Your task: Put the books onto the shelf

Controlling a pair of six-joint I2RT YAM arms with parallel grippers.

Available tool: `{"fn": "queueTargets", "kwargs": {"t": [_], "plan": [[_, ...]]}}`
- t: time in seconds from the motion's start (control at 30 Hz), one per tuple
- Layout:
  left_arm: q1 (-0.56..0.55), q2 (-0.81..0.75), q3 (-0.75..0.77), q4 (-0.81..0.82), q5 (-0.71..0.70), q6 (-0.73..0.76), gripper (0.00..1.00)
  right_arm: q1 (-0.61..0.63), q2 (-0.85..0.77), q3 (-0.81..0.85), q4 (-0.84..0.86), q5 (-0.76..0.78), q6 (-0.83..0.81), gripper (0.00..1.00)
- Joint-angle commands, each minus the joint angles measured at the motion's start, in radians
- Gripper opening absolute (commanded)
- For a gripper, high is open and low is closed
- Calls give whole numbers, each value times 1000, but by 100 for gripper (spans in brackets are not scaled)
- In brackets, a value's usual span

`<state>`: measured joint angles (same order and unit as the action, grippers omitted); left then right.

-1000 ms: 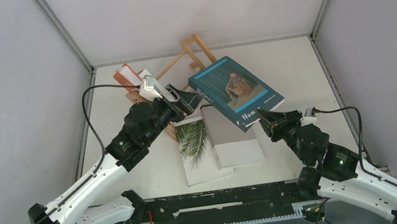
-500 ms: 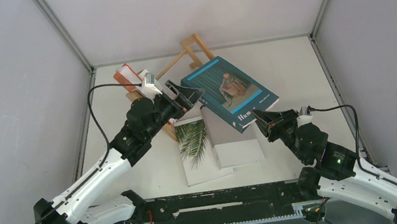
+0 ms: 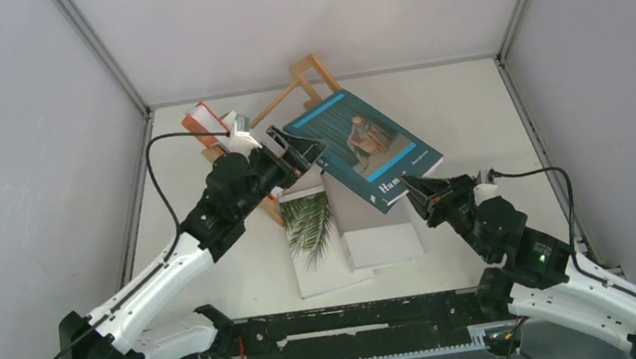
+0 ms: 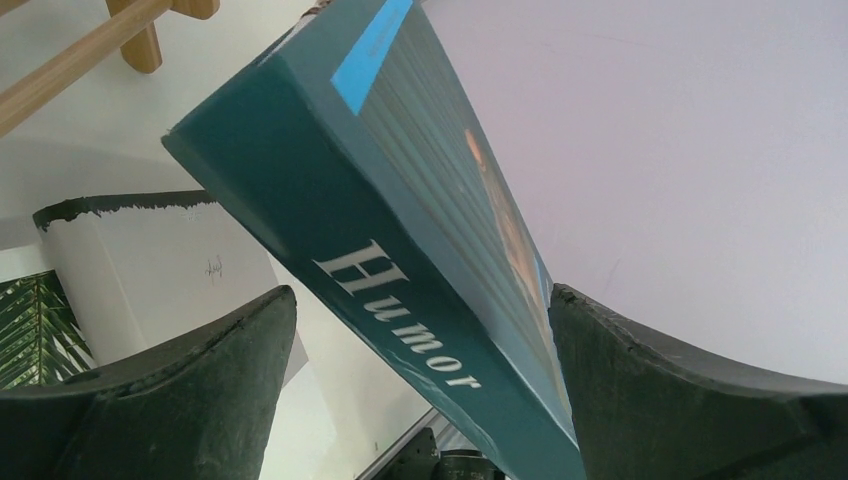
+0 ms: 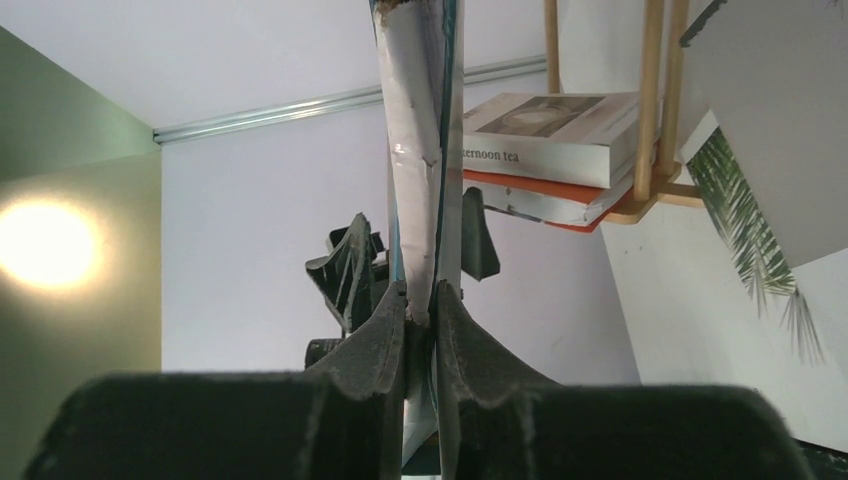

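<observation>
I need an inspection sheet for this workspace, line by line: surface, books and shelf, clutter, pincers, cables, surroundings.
Surface: white table.
Job's things: shelf holds the orange book and tea book; Humor book held up, tilted; palm book and grey book flat on the table.
Clutter: nothing seen.
Pincers: right pincer shut on the Humor book's near edge; left pincer open, fingers either side of its far end.
Cables: black left cable and right cable loop off the arms.
Surroundings: plain walls on three sides.
</observation>
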<state>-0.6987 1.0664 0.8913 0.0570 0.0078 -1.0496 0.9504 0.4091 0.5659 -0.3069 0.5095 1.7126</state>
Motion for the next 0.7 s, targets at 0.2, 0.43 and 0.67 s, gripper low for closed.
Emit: {"fn": "queueTargets", "kwargs": {"t": [0.2, 0.43, 0.67], "plan": [[28, 33, 3, 93, 27, -48, 100, -4, 29, 52, 147, -85, 40, 18], [40, 47, 13, 122, 36, -71, 97, -7, 23, 18, 174, -97, 63, 18], [48, -1, -32, 141, 14, -89, 75, -23, 29, -12, 198, -121, 84, 19]]}}
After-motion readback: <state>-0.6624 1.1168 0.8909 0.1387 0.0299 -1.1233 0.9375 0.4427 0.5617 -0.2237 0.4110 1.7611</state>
